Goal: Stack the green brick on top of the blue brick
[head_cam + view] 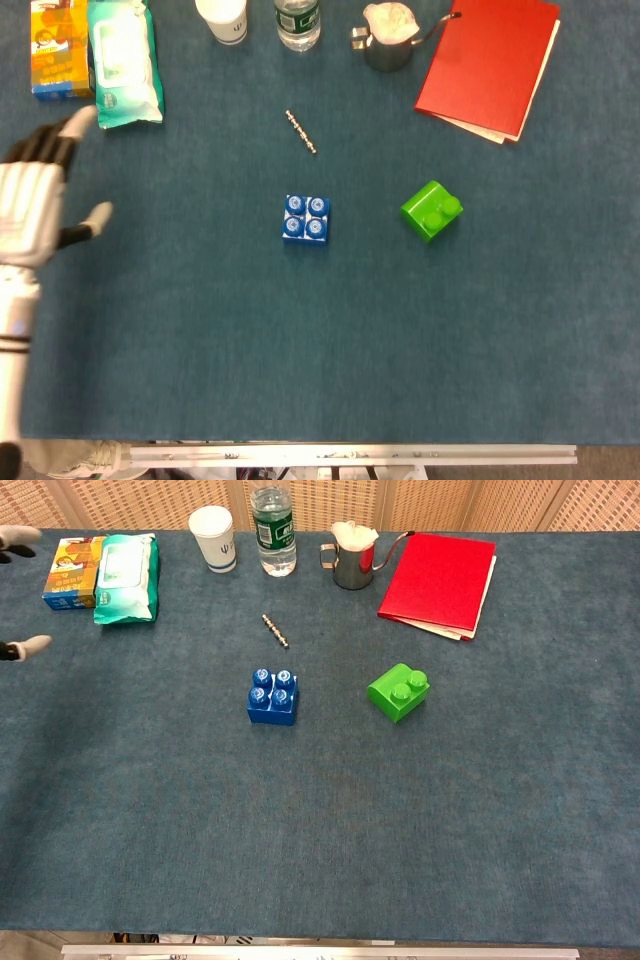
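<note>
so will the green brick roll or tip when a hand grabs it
The green brick probably won't roll: it looks blocky, with flat sides. It sits squat on the table, so tipping seems unlikely. Its glossy plastic may slip in a loose grip, and it likely slides if pushed.

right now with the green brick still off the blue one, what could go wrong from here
The green two-stud plastic brick sits skewed relative to the square blue four-stud brick, so it may need turning before the studs seat. The small metal drill bit lies just beyond the blue brick and could be knocked. The open left hand is far off at the table edge.
</note>
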Robot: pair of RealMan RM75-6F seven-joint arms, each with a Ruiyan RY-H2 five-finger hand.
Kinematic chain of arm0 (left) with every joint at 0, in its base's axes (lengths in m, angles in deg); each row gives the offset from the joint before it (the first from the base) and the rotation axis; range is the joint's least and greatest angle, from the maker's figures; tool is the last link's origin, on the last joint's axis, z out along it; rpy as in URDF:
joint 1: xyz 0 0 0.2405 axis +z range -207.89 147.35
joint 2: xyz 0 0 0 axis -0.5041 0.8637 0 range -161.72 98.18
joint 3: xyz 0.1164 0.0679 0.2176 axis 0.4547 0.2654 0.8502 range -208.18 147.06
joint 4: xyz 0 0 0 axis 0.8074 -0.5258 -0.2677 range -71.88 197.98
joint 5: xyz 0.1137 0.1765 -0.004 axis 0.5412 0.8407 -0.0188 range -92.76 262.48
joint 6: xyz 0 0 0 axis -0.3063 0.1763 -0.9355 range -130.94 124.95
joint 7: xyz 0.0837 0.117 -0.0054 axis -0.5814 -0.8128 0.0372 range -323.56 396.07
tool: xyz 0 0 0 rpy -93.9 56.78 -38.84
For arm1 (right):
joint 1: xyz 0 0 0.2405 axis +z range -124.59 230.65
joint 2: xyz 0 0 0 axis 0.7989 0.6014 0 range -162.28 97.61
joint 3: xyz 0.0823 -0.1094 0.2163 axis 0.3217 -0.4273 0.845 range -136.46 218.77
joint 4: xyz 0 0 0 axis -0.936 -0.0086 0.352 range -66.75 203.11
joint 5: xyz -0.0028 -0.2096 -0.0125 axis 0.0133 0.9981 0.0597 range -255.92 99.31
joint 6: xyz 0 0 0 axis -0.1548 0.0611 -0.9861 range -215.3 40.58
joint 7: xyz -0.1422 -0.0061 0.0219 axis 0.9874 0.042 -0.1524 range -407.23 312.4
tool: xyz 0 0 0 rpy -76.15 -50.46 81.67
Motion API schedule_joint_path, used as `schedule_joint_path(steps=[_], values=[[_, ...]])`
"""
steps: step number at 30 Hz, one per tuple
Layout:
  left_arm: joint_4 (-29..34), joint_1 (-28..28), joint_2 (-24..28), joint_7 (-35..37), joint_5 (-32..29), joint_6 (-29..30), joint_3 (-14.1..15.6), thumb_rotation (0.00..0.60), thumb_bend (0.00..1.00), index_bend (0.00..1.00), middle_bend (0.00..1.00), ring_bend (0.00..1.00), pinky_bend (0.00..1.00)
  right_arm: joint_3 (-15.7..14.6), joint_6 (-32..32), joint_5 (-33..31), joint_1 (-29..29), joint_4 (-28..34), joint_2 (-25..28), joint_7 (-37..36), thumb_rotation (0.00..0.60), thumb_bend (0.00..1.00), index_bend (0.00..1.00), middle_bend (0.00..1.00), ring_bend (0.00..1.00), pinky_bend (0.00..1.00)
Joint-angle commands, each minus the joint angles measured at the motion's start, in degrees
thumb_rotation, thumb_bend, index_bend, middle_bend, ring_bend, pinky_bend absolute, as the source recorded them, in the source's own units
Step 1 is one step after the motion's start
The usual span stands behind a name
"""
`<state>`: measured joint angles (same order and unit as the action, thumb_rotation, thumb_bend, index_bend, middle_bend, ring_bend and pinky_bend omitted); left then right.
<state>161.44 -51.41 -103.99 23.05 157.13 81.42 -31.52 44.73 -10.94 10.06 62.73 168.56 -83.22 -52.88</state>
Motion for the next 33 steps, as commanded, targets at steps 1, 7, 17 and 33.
schedule_joint_path(steps=[1,7,17,33], values=[[0.2,3.6,2.3,2.0,1.9,2.4,2.0,0.600,0.22,0.11,0.20,0.18,0.26,0.0,-2.3,1.7,2.1,0.6,-0.6,1.1,0.600,0.07,0.30,0.37,0.30,0.45],[1.0,7.0,4.0,3.5,4.5,4.5,3.1,0.600,0.22,0.12,0.20,0.18,0.25,0.5,-8.0,4.2,7.4,1.3,-2.4,3.1,0.600,0.07,0.32,0.39,0.30,0.45],[1.7,10.0,5.6,4.9,7.9,5.1,3.6,0.600,0.22,0.13,0.21,0.18,0.23,2.7,-19.7,2.2,17.3,0.5,-9.4,10.2,0.600,0.06,0.32,0.39,0.30,0.45],[1.7,12.9,7.2,7.7,11.6,4.3,3.9,0.600,0.22,0.13,0.21,0.18,0.21,4.5,-31.6,-6.8,28.4,-8.2,-23.4,21.0,0.600,0.05,0.33,0.39,0.30,0.45]])
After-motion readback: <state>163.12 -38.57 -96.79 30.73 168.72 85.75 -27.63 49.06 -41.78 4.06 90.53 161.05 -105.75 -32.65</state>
